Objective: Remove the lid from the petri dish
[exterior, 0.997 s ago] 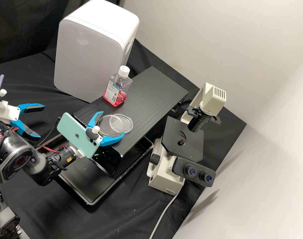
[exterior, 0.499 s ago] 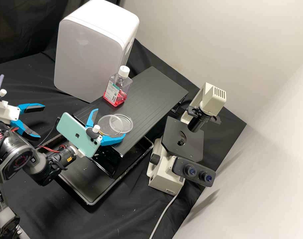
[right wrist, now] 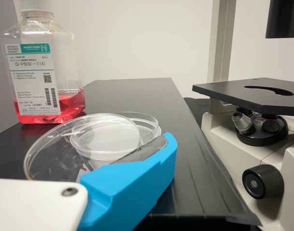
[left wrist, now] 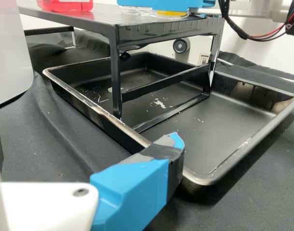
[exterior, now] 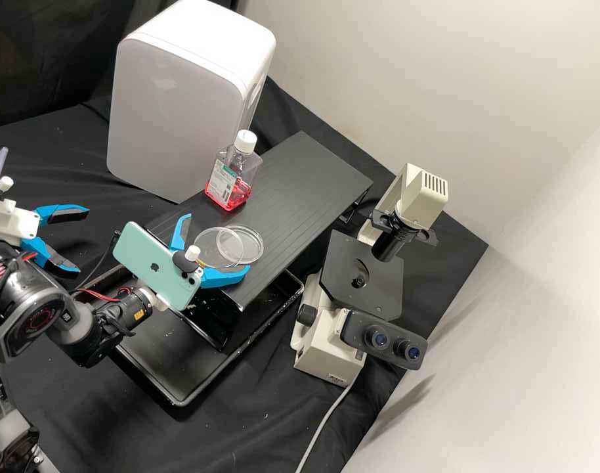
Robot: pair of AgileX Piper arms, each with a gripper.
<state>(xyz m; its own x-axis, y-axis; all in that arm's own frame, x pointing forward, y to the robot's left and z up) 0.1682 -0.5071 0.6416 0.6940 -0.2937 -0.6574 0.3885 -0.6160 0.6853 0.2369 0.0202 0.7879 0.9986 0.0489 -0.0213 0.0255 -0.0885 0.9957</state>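
Two fingers of right gripper (exterior: 213, 249) stand apart astride the clear lid (right wrist: 55, 151), which sits askew over the petri dish (exterior: 251, 242) near the pink flask (exterior: 231, 174) (left gripper (exterior: 83, 240) gapes too, farther from it); likely light, slick, brittle, so pinch the rim gently.

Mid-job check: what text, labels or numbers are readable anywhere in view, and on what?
Bottle label: title D-PBS(-)(1X); also several smaller printed lines, a bar code and a square code, too small and blurred to quote reliably.
Microscope base: a small red mark, too small to read.
Petri dish: no print seen.
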